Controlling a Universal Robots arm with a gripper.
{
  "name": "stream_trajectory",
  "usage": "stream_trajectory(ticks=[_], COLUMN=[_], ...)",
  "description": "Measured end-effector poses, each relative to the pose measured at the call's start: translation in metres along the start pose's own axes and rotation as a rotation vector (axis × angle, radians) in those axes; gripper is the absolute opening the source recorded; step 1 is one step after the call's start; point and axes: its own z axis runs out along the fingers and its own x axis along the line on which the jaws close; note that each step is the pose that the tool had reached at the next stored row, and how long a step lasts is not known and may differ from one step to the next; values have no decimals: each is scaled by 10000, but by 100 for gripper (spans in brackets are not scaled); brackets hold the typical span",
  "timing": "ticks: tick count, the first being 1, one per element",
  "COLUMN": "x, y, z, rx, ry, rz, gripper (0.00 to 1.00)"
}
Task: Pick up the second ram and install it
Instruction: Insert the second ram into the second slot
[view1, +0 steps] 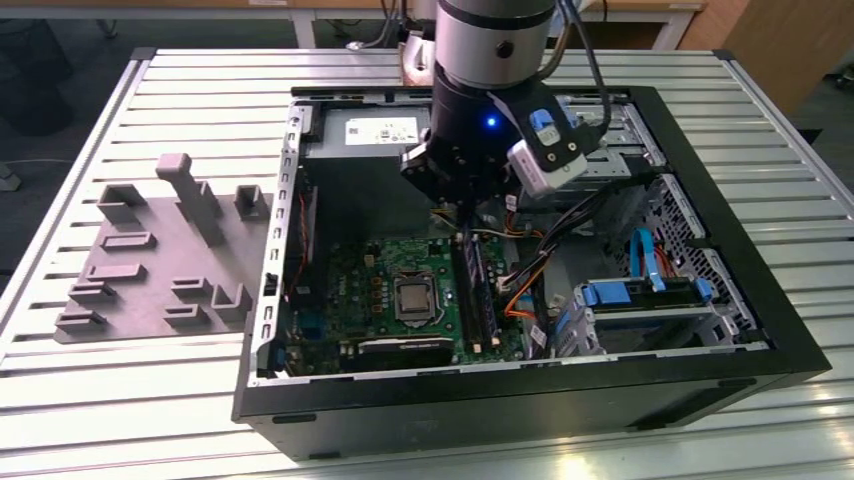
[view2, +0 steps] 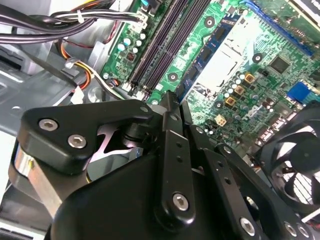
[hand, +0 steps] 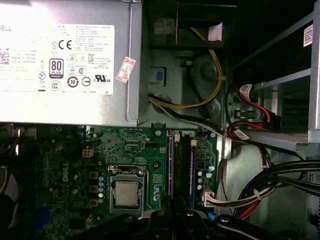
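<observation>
Exterior view – gripper: the gripper (view1: 459, 218) hangs inside the open computer case (view1: 534, 405), right over the far end of the memory slots on the motherboard (view1: 367, 275).
Exterior view – second ram: a long narrow stick (view1: 477, 295) is held on edge over the slot bank beside the silver chip, in the tips of the tool. From here you cannot tell the two sticks apart.
Exterior view – tray: the grey tray (view1: 140, 275) lies on the table at the exterior view's left, well apart from the case.
Second wrist view – tool state: the fingers (view2: 170, 107) look pressed together, with one end of a blue memory stick between them; the memory slots (view2: 167, 45) run away from the tips.
First wrist view – slots: the slot bank (hand: 181, 165) lies just past the gripper (hand: 175, 220), with thin bluish edges along the dark strips.
Handling – weight and stiffness: expect it light and stiff, but thin – it will not tolerate twisting or a skewed push.
Handling – grip: take it by the long top edge or the bare board ends, never across the chips or the contact edge.
</observation>
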Motion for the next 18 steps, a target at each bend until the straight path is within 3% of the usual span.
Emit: stream_trajectory(ticks=[6,18], x=[2,4], y=[-19,-25], z=[72,291], rx=[3,-4], ry=[3,2], rz=[262,176], gripper=[14,14])
